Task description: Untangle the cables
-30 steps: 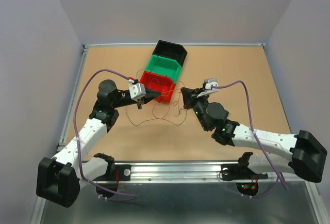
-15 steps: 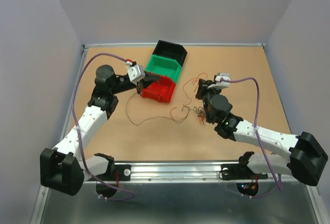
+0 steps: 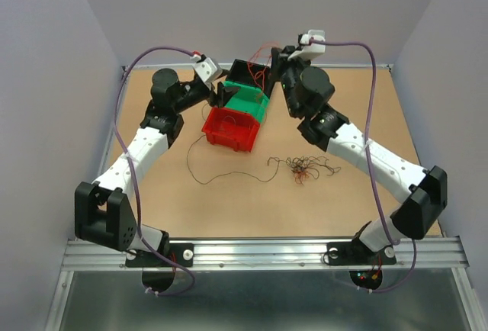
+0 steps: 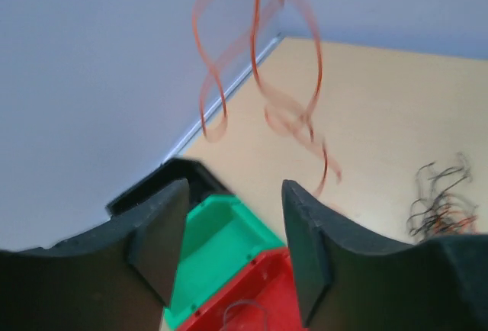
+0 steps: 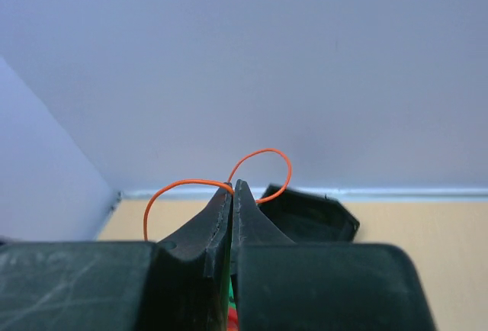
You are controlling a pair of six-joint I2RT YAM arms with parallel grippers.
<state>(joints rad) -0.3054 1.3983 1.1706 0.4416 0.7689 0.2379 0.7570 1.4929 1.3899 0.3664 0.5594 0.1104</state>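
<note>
Orange wire (image 5: 263, 150), item one: is hanging in curls high over the bins (image 3: 255, 73). It is being pinched by the right gripper (image 5: 232, 186), whose jaws are pressing tight together on it, a loop standing out on either side.

Right arm: is reaching up toward the far wall. It was working lower down a second ago and is now carrying that wire clear of the rest.

Left gripper (image 4: 236, 191): is standing with jaws well apart and nothing between them, above the green bin (image 4: 221, 243). A second ago it was clamped shut lower down near the red bin (image 3: 229, 129), so it is only now letting go (the orange curls are swinging blurred ahead of it, not touching its fingers).

Tangle (image 3: 305, 169): dark and red strands, lying bunched on the table (image 3: 244, 209), right of centre and well apart from both grippers. Earlier it was being stretched between them.

Dark strand (image 3: 189, 165): is lying loose in a long curve left of the tangle. Whether it is still joining the tangle cannot be told.

Standing of the task: one wire is looking freed and is probably being brought over the bins for dropping, though which bin cannot be told. The bulk is remaining knotted, so most of the work is still waiting.
</note>
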